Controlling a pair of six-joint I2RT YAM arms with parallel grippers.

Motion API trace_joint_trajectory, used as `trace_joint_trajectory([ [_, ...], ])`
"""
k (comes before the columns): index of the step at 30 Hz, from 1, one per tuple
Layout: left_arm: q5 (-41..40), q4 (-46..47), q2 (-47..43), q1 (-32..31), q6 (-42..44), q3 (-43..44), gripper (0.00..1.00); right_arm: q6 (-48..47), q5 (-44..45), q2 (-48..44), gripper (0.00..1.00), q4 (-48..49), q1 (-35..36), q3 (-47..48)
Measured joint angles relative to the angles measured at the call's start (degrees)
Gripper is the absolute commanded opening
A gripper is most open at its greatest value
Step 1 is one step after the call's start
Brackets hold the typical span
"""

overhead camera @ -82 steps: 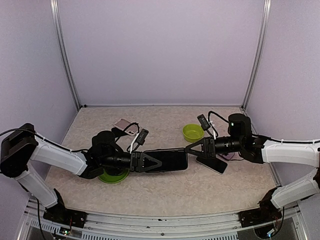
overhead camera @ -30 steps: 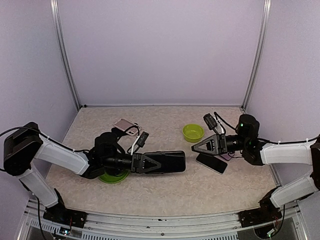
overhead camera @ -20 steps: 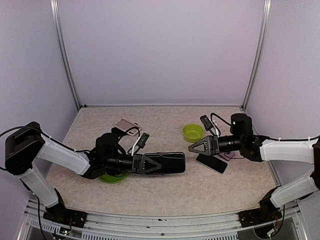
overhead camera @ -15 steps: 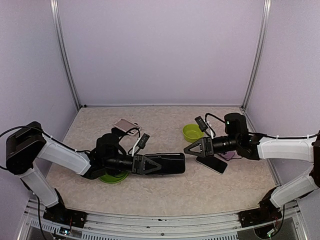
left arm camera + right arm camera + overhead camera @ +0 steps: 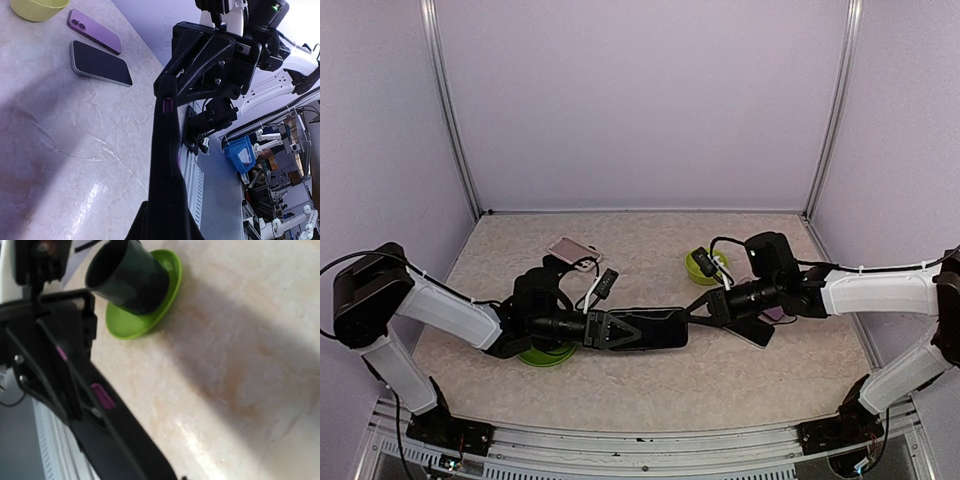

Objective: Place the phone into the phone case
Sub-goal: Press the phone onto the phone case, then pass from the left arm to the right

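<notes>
1. Phone case [image 5: 665, 328] sits between the arms, left gripper [image 5: 632, 328] clamped on its left end.
2. Right gripper [image 5: 692, 308] hovered apart a second ago, now it's moved in and pinched the case's right end.
3. Another phone lies flat on the table [image 5: 720, 380] behind, beside a purple phone [image 5: 94, 31].

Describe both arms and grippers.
The left arm and right arm have white shells and black joints. The left gripper and right gripper are black, triangular open frames. A black cable loops at the right wrist, another at the left.

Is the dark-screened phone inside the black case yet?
Yes, the phone is in the case; another phone lies flat on the table beside a purple phone, outside the case.
</notes>
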Motion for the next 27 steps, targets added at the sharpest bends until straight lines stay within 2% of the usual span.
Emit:
trace_joint_trajectory([
  [9,-2.9,-5.6,1.1,0.0,1.1,2.3,0.00,-1.8,8.5,-1.2,0.00,-5.5,0.5,0.5],
  [14,-3.8,-6.3,2.5,0.0,1.1,3.0,0.00,-2.1,9.9,-1.2,0.01,-6.8,0.6,1.2],
  [19,-5.8,-10.1,3.9,0.1,1.0,3.0,0.00,-2.1,8.2,-1.7,0.19,-6.5,0.7,1.6],
  [22,-6.2,-11.3,3.9,0.1,1.0,3.0,0.00,-1.9,6.8,-2.7,0.34,-5.8,0.7,1.6],
  [27,-5.7,-11.9,3.9,0.1,1.3,3.0,0.00,-4.4,6.7,-3.3,0.50,-5.6,1.2,1.7],
])
